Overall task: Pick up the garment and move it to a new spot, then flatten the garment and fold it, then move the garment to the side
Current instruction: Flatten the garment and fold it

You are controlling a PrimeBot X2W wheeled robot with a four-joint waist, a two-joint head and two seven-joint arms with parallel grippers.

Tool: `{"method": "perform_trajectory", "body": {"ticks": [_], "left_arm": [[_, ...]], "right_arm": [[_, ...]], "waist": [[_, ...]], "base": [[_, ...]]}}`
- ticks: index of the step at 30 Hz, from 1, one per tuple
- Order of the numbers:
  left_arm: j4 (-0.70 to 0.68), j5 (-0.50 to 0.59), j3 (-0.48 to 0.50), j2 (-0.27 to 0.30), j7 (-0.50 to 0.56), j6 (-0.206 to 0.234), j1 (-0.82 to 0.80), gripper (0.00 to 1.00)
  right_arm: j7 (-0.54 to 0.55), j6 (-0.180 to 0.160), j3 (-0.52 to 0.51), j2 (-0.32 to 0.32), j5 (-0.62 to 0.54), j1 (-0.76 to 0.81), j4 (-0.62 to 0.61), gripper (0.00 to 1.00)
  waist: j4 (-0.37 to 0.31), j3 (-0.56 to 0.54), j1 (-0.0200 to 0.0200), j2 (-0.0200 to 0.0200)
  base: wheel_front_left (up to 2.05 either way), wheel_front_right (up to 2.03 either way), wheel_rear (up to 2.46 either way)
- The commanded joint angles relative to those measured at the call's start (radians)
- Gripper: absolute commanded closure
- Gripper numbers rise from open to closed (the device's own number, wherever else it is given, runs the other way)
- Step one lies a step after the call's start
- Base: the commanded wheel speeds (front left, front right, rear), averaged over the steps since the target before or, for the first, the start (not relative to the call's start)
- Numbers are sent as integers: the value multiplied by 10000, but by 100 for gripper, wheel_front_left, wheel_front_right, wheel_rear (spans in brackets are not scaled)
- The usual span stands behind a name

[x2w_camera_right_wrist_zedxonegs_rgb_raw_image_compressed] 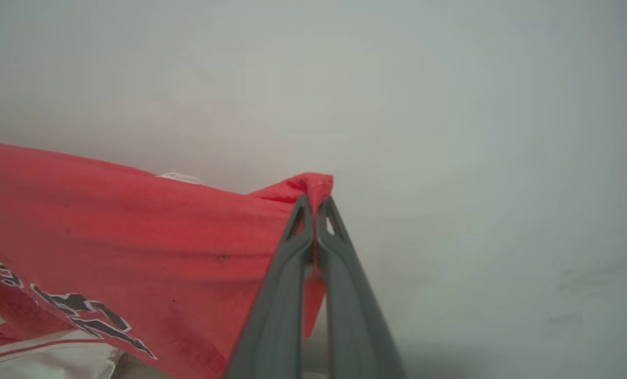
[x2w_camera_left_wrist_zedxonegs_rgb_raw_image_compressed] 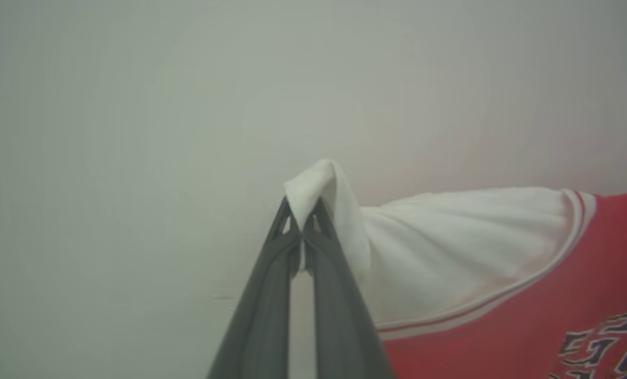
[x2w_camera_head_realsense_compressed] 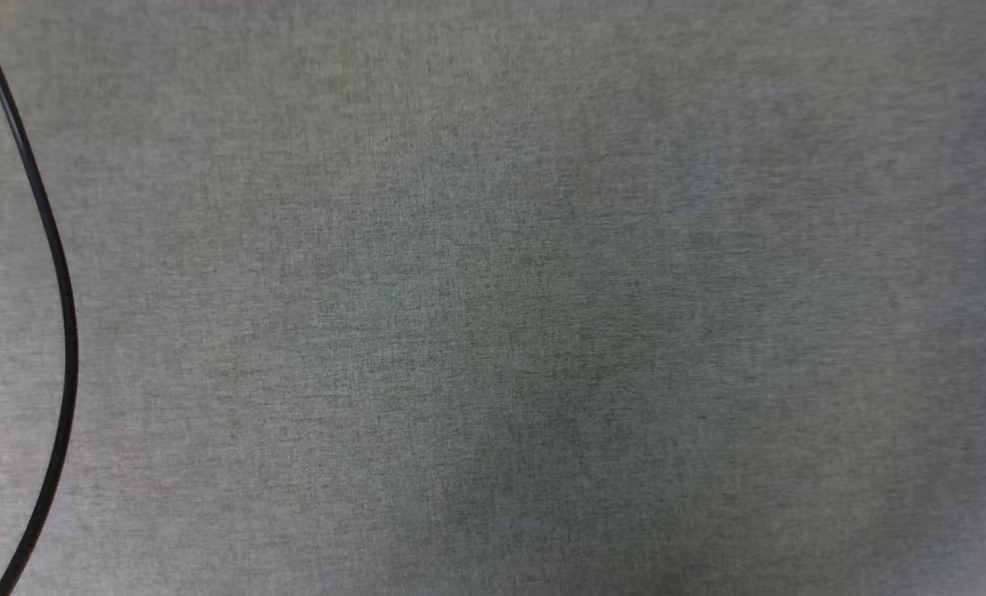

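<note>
Garment [x2w_camera_left_wrist_zedxonegs_rgb_raw_image_compressed: 581,273], judged soft and limp, was pinched at sleeve [x2w_camera_left_wrist_zedxonegs_rgb_raw_image_compressed: 450,237] by left claw [x2w_camera_left_wrist_zedxonegs_rgb_raw_image_compressed: 302,209], at red edge by right claw [x2w_camera_right_wrist_zedxonegs_rgb_raw_image_compressed: 316,206].

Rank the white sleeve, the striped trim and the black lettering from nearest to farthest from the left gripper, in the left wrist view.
1. White sleeve: pinched in the left gripper itself.
2. Striped trim: right of it, edging the sleeve.
3. Black lettering: far lower right corner.
</note>
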Motion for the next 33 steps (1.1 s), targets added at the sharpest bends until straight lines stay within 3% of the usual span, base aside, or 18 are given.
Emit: {"method": "perform_trajectory", "body": {"ticks": [1,7,13,23,28,33], "left_arm": [[107,-52,56,45,-67,-18,-147,100],[1033,-814,222,-100,-413,-193,662,100],[1523,-1805,175,-160,-785,-262,2747,100],[304,-3762,-175,-81,-1441,-262,8243,100],[-333,-4039,65,-19,-1594,-224,10526,100],[-1164,-4110,267,20,-1635,138,12475,100]], "right_arm": [[-86,-22,24,-35,45,-228,122,100],[-540,-20,749,72,455,334,936,100],[-1161,-22,1608,77,1273,2261,1211,100],[-1895,-23,2396,-416,2750,6633,903,100],[-1950,-28,2418,-718,3269,8518,585,100],[-1912,-37,2201,-918,3655,10298,153,100]], "waist": [[112,367,-3,0],[200,485,-3,0],[235,-293,-3,0],[454,-2662,-3,0],[586,-3667,-3,0],[687,-4538,-3,0]], "base": [[0,0,0],[0,0,0],[0,0,0],[0,0,0],[0,0,0],[0,0,0]]}}
